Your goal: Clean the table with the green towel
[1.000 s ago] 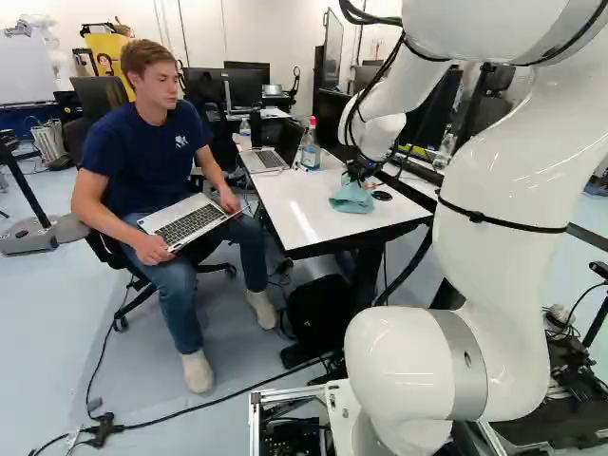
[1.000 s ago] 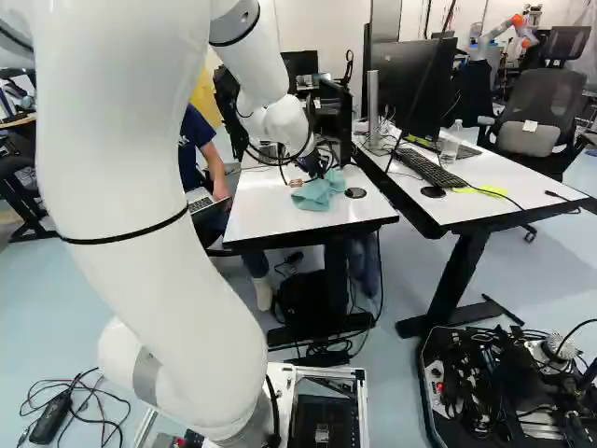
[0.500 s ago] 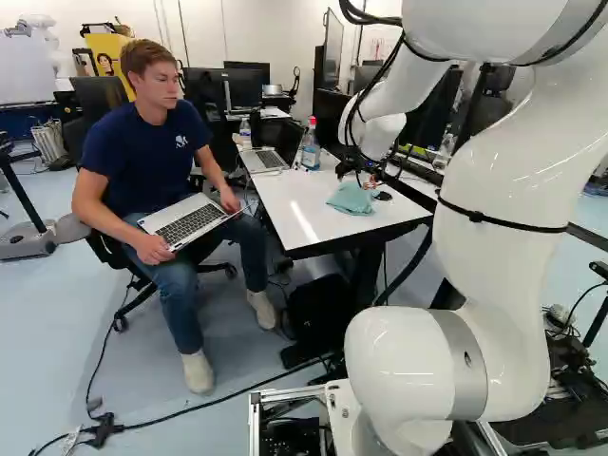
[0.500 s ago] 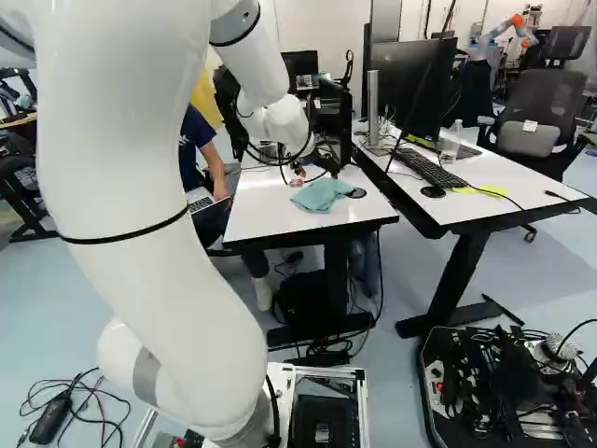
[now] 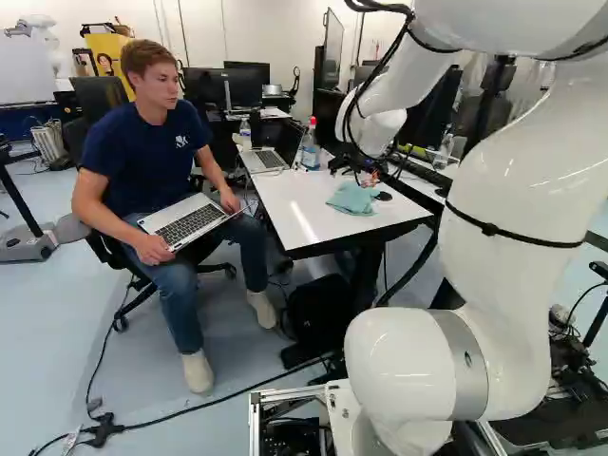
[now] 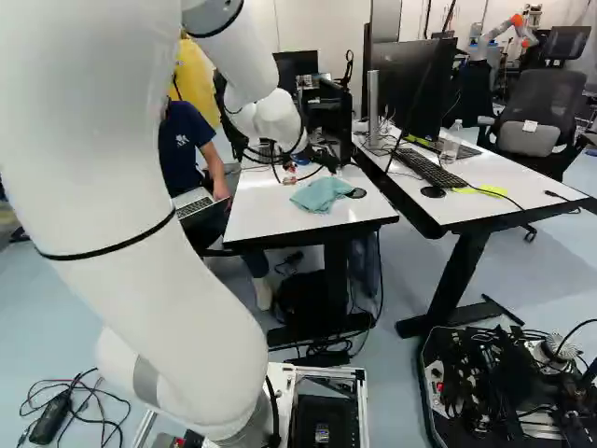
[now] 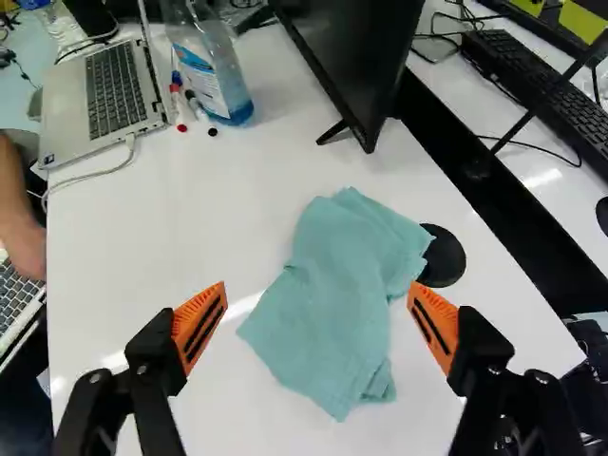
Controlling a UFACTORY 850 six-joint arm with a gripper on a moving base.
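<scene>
The gripper [image 5: 355, 169] is above the white table [image 5: 296, 214] in the left base view. Its orange-padded fingers stand wide open in the wrist view, the gripper [image 7: 316, 318] holding nothing. The blue-green towel [image 7: 332, 294] lies loosely folded on the table [image 7: 161, 228], below and ahead of the space between the fingers, and one corner points back toward the gripper. No contact between fingers and towel shows. A round black disc [image 7: 443, 256] sits right beside the towel, partly under its edge.
A laptop [image 7: 109, 90], markers [image 7: 180, 104] and a clear bottle [image 7: 211, 71] stand toward the far corner. A monitor [image 7: 351, 57] stands beyond the towel. A seated person's arm [image 7: 21, 214] is beside the table. Another desk [image 6: 504, 191] adjoins; another robot [image 6: 499, 35] stands farther back.
The gripper has let go of the towel, opened and risen off it; the towel has settled flatter on the table. The upper arm has shifted and drawn the gripper slightly away. The base has not moved.
</scene>
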